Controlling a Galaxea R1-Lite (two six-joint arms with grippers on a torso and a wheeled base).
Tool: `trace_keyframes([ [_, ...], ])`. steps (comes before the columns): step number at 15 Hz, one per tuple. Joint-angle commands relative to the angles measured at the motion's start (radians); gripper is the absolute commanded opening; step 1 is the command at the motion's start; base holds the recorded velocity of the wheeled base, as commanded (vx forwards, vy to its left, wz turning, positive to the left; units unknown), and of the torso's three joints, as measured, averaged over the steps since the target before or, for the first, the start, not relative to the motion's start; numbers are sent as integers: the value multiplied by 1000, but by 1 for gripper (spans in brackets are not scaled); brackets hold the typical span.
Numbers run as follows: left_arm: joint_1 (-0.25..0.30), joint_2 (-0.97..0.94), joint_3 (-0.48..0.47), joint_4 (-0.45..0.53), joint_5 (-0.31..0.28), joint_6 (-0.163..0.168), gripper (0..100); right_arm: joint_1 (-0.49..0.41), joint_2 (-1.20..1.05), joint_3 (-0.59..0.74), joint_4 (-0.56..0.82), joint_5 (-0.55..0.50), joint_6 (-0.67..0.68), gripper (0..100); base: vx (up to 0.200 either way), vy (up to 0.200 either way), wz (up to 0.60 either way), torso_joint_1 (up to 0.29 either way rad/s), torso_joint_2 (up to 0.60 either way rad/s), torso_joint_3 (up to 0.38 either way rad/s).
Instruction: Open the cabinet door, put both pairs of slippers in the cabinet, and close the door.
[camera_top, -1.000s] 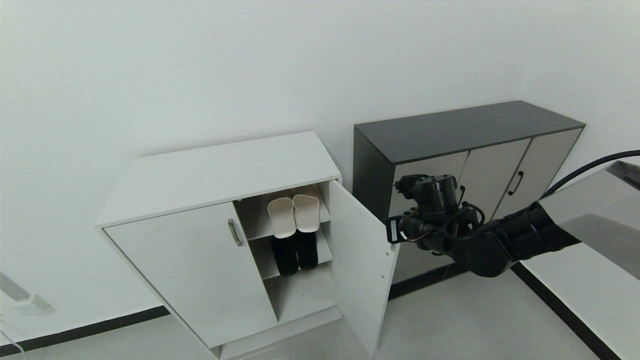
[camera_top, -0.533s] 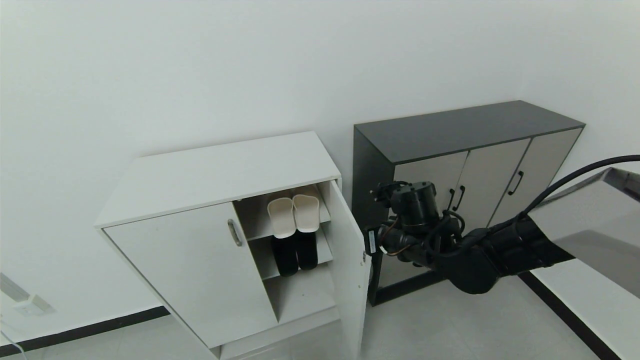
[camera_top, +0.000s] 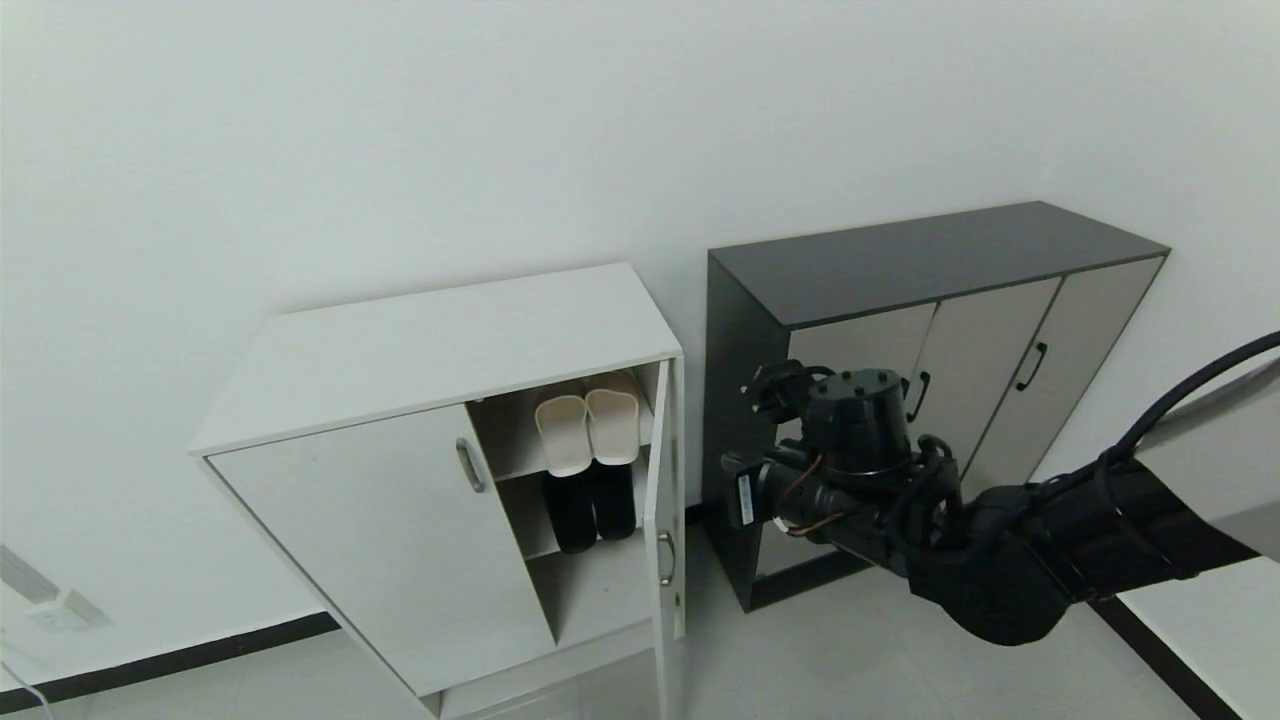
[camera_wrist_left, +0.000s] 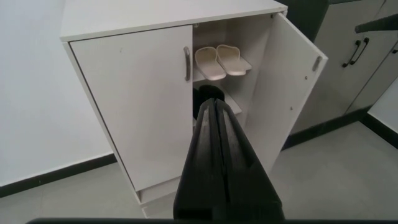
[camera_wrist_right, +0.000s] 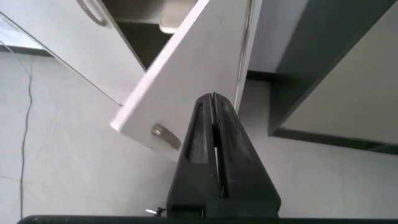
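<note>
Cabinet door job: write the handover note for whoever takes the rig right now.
Left claw: shut, empty, facing the white cabinet.
Right claw: shut, empty, near the outer face of the right door; contact unclear.
Cream slippers on the upper shelf, black slippers on the shelf below.
Done: door pushed part-way shut, both pairs inside.
To do: push the half-open right door fully shut.

Setting was a plain indoor room, possibly a home entryway or a mock-up of one. Evidence: bare white wall (camera_top: 500, 120), pale tiled floor (camera_top: 800, 670), black skirting (camera_top: 180, 658), white shoe cabinet (camera_top: 450, 340) beside dark three-door sideboard (camera_top: 930, 250).
</note>
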Motion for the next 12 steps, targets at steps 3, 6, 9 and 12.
trace_keyframes([
  [3,0,0,0,0,-1,0,0,16,-18,38,-10,33,0,0,0,0,600,1,2,-1],
  [6,0,0,0,0,-1,0,0,16,-26,47,-15,35,0,0,0,0,600,2,2,4],
  [9,-1,0,0,0,-1,0,0,16,-30,70,-45,35,-6,0,0,0,400,2,3,3],
  [12,0,0,0,0,-1,0,0,15,-53,113,-94,35,-46,0,0,0,0,0,0,0],
])
